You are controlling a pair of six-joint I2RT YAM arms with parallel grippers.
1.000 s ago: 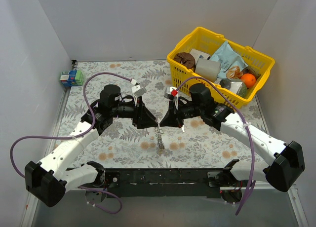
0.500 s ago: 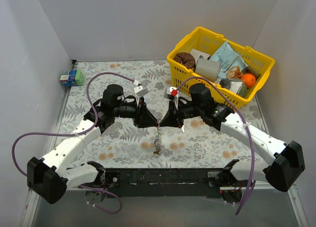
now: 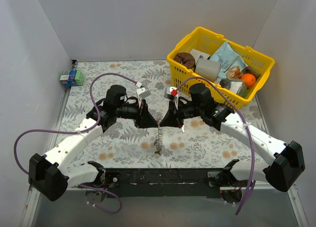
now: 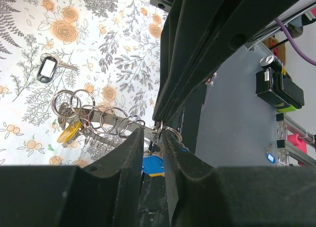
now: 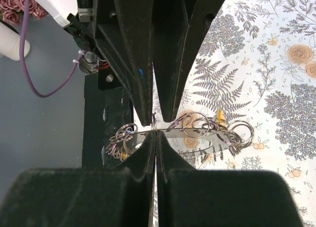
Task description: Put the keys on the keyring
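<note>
Our right gripper [image 5: 154, 130] is pinched tight on the keyring [image 5: 170, 132], our left gripper [image 4: 155, 132] meets it with a slim gap around the wire, and keys [image 4: 67, 133] hang below, mid-table [image 3: 123, 138].

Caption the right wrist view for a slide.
Right gripper pinches the keyring, strung with small rings, facing the left gripper.

Keyring [image 4: 118, 122] formed of thin, brightly polished metal, keys [image 4: 68, 133] headed in glossy yellow and blue plastic, table [image 4: 29, 19] covered in matt, cloth-like floral print, basket [image 3: 184, 41] moulded in shiny yellow plastic, left gripper [image 4: 154, 138] fingers [image 4: 123, 158] finished matt black.
</note>
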